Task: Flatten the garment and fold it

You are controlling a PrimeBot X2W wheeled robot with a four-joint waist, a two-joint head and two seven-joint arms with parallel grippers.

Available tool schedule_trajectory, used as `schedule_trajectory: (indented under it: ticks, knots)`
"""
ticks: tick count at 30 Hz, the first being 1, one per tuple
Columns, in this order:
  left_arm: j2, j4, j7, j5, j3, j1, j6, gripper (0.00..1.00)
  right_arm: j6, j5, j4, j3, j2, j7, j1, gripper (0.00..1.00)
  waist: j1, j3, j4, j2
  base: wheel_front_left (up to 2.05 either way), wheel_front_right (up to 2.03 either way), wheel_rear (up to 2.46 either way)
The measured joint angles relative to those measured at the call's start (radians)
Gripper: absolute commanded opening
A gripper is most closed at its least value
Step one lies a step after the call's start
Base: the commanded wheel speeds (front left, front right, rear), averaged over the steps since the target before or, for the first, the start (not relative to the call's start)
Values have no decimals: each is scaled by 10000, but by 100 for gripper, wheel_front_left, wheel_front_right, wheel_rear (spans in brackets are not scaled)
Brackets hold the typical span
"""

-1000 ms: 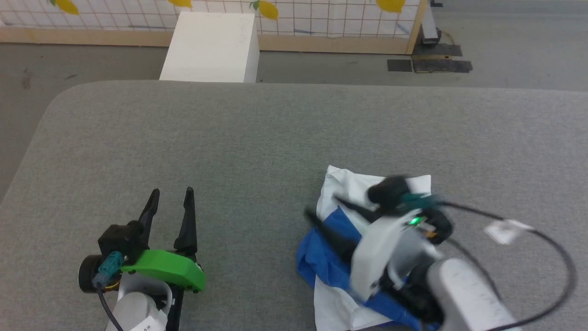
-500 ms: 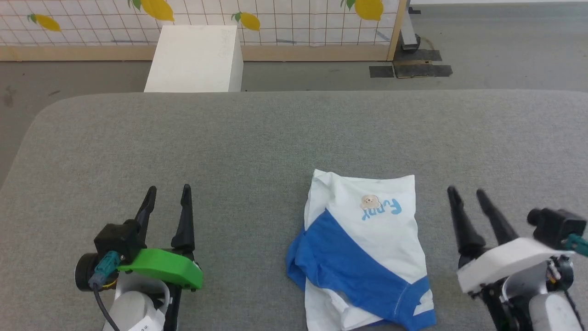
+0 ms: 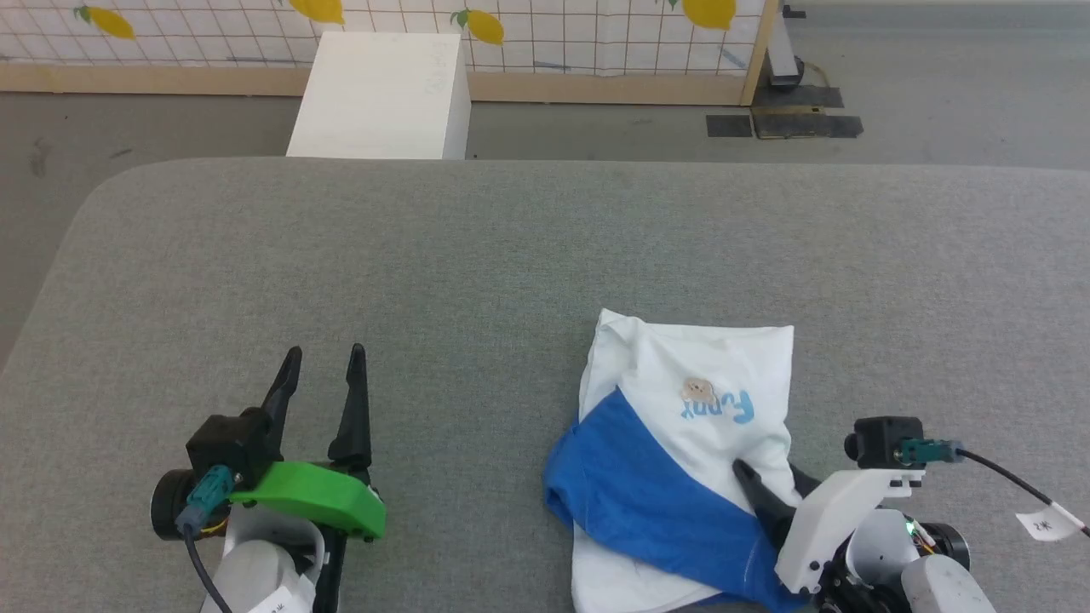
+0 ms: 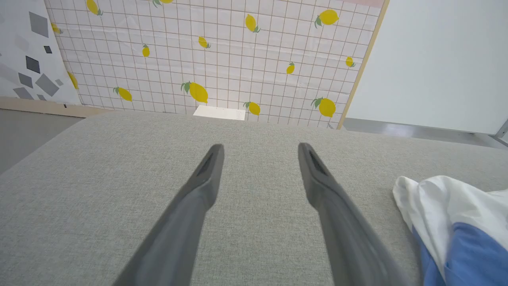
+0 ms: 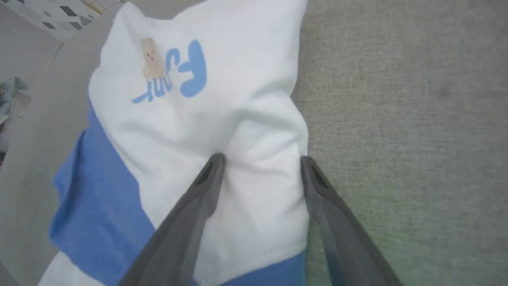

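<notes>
In the head view the garment [image 3: 673,409] runs off the bottom edge. The right gripper [image 3: 768,470] lies over its lower right corner and hides the cloth there. Both fingers show, but the further one is partly tucked behind the white wrist block [image 3: 822,519]. The little tag [image 3: 1046,521] has marks too small to read. In the left wrist view the garment is cut off by the right and bottom edges (just one end peeks in). In the right wrist view the blue word [image 5: 174,73] has fuzzy middle letters, and I cannot tell whether the fingertips [image 5: 214,167] press the cloth.
</notes>
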Motion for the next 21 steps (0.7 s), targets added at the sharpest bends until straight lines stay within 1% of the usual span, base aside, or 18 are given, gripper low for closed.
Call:
schedule_trajectory:
  ticks: [2, 3, 4, 5, 6, 9, 12, 15, 16, 19, 21]
  knots:
    - [-10, 15, 0, 0, -10, 0, 0, 100, 0, -52, 151, 25, -6, 502, -68, 100, 0, 3, 52, 0, 0, 0, 0]
    - [-17, 19, -2, 0, -15, 0, 0, 100, 0, -174, 167, 31, -33, 786, -151, 54, 0, 2, 75, 0, 0, 0, 0]
    - [-23, 25, -2, 0, -17, 0, 0, 100, 2, -393, 146, 2, -42, 1001, -219, 45, 0, 2, 94, 0, 0, 0, 0]
    - [-23, 31, 0, 0, -15, 0, -2, 100, 2, -602, 102, -8, -38, 1120, -240, 5, 0, 1, 106, 0, 0, 0, 0]
    - [-27, 38, 0, 0, -19, 0, -2, 100, 6, -777, 23, -38, -31, 1233, -244, 0, 0, -2, 116, 0, 0, 0, 0]
    - [-35, 46, -2, 0, 2, 3, -2, 100, 6, -1396, -293, -81, 21, 1478, -240, 0, 0, -12, 84, 0, 0, 0, 0]
    - [-31, 29, -2, 0, 46, 19, -2, 100, 6, -2282, -709, 125, 35, 1806, -239, 0, 0, -16, -40, 0, 0, 0, 0]
    - [-33, -65, 0, 4, 61, 29, -4, 100, 6, -3400, -1198, 535, -17, 2247, -325, 0, 0, 11, -238, 0, 0, 0, 0]
    - [-35, -111, -2, 4, 73, 31, -6, 100, 8, -3630, -1363, 790, -153, 2389, -428, 0, 0, 29, -326, 0, 0, 0, 0]
    - [-44, -316, -2, 8, 117, 44, -6, 100, 6, -3931, -1724, 1595, -1162, 2811, -968, 0, 0, 119, -638, 0, 0, 0, 0]
    - [-54, -468, -2, 25, 125, 15, -6, 100, 6, -3937, -1848, 1908, -2094, 3026, -1435, 0, 0, 219, -890, 0, 0, 0, 0]
